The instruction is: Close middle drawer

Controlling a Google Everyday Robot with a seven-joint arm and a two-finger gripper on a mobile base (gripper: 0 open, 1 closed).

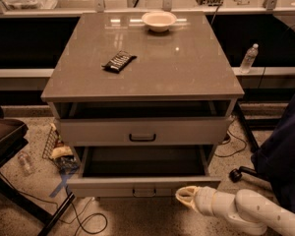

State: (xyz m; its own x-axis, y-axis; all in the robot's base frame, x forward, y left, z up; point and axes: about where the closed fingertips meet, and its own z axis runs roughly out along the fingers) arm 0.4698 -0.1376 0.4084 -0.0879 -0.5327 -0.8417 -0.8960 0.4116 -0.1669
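Note:
The grey cabinet (142,58) has two drawers out. The middle drawer (144,185) is the lower one: pulled far out, with a plain dark grey inside, a low flat front and a small handle (144,192). Above it, a drawer with a taller front (142,130) stands slightly open. My gripper (186,196), cream-coloured on a white arm coming from the lower right, sits just in front of the right end of the middle drawer's front, close to it or touching it.
A white bowl (159,20) and a dark wrapped bar (119,61) lie on the cabinet top. Floor left has a wire basket with snack bags (56,149), a water bottle (24,163), cables and a dark stand (5,136). A bottle (249,58) and a chair base (236,173) are at the right.

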